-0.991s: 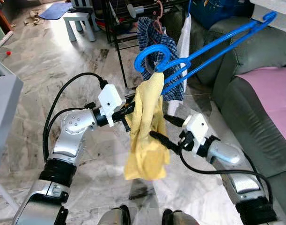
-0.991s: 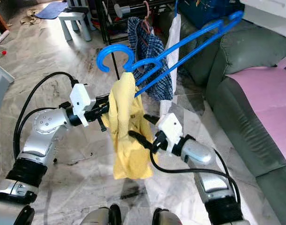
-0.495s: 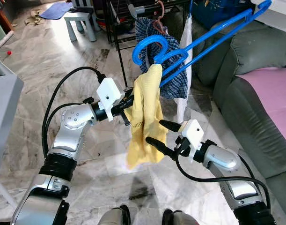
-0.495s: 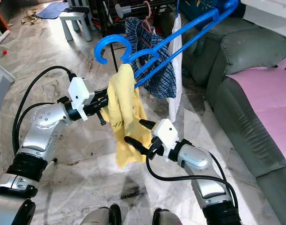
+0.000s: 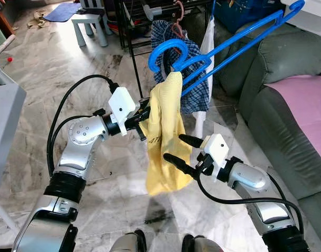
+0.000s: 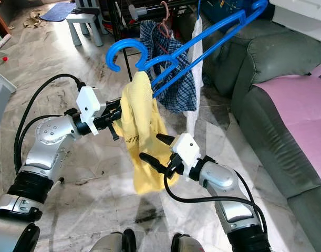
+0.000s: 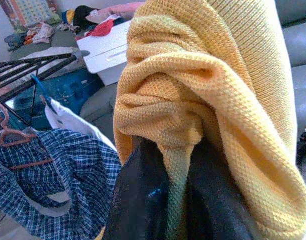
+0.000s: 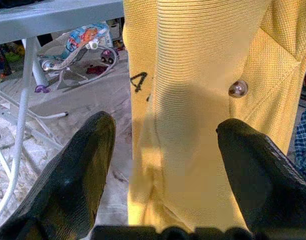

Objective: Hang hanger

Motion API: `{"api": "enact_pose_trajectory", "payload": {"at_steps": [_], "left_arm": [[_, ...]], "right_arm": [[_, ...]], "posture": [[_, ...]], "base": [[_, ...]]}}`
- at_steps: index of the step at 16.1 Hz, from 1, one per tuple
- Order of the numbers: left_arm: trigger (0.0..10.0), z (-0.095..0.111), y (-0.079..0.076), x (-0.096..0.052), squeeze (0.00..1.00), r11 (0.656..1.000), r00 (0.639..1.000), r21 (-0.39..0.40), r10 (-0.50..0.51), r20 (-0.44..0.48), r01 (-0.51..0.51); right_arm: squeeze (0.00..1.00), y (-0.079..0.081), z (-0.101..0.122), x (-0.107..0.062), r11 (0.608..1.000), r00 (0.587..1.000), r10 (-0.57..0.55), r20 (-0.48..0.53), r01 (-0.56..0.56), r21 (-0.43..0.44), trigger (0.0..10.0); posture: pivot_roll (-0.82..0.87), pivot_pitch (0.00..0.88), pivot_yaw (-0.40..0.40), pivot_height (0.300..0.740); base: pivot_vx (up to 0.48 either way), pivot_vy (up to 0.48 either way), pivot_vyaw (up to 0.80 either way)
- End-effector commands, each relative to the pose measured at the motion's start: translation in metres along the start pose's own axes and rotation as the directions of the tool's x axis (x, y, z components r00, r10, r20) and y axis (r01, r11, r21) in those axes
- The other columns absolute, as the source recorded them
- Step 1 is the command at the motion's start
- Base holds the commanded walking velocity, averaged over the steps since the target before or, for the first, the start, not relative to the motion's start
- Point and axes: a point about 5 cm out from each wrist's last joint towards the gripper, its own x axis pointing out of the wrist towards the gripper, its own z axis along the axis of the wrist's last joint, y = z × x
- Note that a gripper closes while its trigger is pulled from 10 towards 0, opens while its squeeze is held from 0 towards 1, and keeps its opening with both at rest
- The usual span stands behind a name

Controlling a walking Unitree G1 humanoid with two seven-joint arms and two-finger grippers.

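Marble floor [image 5: 55,68] beneath; left pincer [image 5: 143,119] clamped on a yellow knit shirt [image 5: 165,142] draped from a blue plastic hanger [image 5: 223,44]. Right pincer [image 5: 176,149], fingers apart, faces the shirt.

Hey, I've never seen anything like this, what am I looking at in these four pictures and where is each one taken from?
This is a humanoid robot doing laundry in a home. The two wide pictures come from cameras in its head, looking down at its own silver arms. The two close-ups come from cameras on its wrists, looking along its black fingers.

The left gripper is shut on a yellow shirt, which hangs from a blue hanger. The left wrist view shows the cloth bunched between the fingers.

The right gripper is open at the shirt, and its wrist view shows the fabric between its spread fingers.

Behind stand a drying rack with a checked shirt, and a sofa on the robot's right.
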Motion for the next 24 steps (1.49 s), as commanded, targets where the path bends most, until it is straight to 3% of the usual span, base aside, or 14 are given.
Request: {"api": "enact_pose_trajectory", "payload": {"at_steps": [1, 4, 5, 6, 9, 12, 15, 16, 18, 20, 23, 24], "left_arm": [[0.0, 0.009, 0.007, -0.001, 0.0, 0.999, 1.0, 0.043, 0.017, 0.023, -0.018], [0.0, 0.009, 0.008, -0.001, 0.0, 0.999, 1.0, 0.045, 0.018, 0.024, -0.019], [0.0, -0.012, -0.008, -0.012, 0.0, 0.998, 0.999, -0.043, 0.038, 0.005, -0.038], [0.0, -0.023, -0.019, -0.017, 0.0, 0.993, 0.999, -0.103, 0.054, -0.002, -0.054], [0.0, -0.022, -0.024, -0.015, 0.0, 0.991, 0.998, -0.115, 0.067, 0.012, -0.065], [0.0, -0.021, -0.022, -0.012, 0.0, 0.987, 0.994, -0.119, 0.109, 0.029, -0.104], [0.0, -0.046, -0.026, -0.022, 0.0, 0.967, 0.979, -0.152, 0.196, -0.062, -0.204], [0.0, -0.087, -0.047, -0.042, 0.0, 0.92, 0.934, -0.228, 0.263, -0.241, -0.318], [0.0, -0.107, -0.064, -0.055, 0.0, 0.881, 0.899, -0.281, 0.282, -0.334, -0.38], [0.0, -0.125, -0.074, -0.069, 0.0, 0.767, 0.831, -0.366, 0.375, -0.41, -0.527], [0.0, -0.136, -0.081, -0.075, 0.0, 0.707, 0.774, -0.368, 0.409, -0.482, -0.603], [0.0, -0.137, -0.082, -0.075, 0.0, 0.709, 0.772, -0.365, 0.405, -0.49, -0.604]], "right_arm": [[0.0, 0.002, 0.004, 0.001, 1.0, 1.0, 0.007, 0.012, -0.006, -0.011, 10.0], [0.0, 0.0, 0.006, 0.001, 1.0, 1.0, -0.011, 0.018, 0.012, -0.025, 10.0], [0.0, -0.036, -0.001, 0.002, 0.964, 0.968, -0.25, -0.023, 0.247, -0.099, 10.0], [0.0, -0.049, -0.005, 0.0, 0.935, 0.939, -0.34, -0.046, 0.332, -0.124, 10.0], [0.0, -0.055, -0.01, -0.006, 0.924, 0.926, -0.368, -0.079, 0.355, -0.144, 10.0], [0.0, -0.045, -0.012, 0.006, 0.963, 0.964, -0.263, -0.045, 0.26, -0.062, 10.0], [0.0, -0.035, -0.033, 0.005, 0.976, 0.962, -0.218, -0.166, 0.209, -0.067, 10.0], [0.0, -0.039, -0.056, 0.0, 0.948, 0.907, -0.308, -0.287, 0.316, -0.017, 10.0], [0.0, -0.034, -0.065, 0.0, 0.93, 0.89, -0.333, -0.31, 0.364, 0.045, 10.0], [0.0, -0.018, -0.075, 0.002, 0.929, 0.891, -0.317, -0.325, 0.361, 0.085, 10.0], [0.0, -0.003, -0.086, 0.005, 0.92, 0.883, -0.299, -0.361, 0.368, 0.137, 10.0], [0.0, -0.001, -0.087, 0.006, 0.919, 0.883, -0.297, -0.364, 0.368, 0.143, 10.0]], "posture": [[-0.04, 0.156, 0.026, 0.74], [-0.04, 0.156, 0.026, 0.74], [-0.03, 0.136, 0.013, 0.74], [-0.04, 0.131, 0.005, 0.74], [-0.04, 0.124, -0.013, 0.74], [-0.03, 0.121, -0.023, 0.74], [-0.04, 0.118, -0.025, 0.74], [-0.05, 0.113, -0.022, 0.74], [-0.05, 0.11, -0.02, 0.74], [-0.05, 0.11, -0.016, 0.74], [-0.05, 0.105, -0.015, 0.74], [-0.05, 0.103, -0.014, 0.74]], "base": [[0.0, 0.0, 0.0], [0.0, 0.0, 0.0], [0.0, 0.0, 0.0], [0.0, 0.0, 0.0], [0.0, 0.0, 0.0], [0.0, 0.0, 0.0], [0.0, 0.0, 0.0], [0.0, 0.0, 0.0], [0.0, 0.0, 0.0], [0.0, 0.0, 0.0], [0.0, 0.0, 0.0], [0.0, 0.0, 0.0]]}}
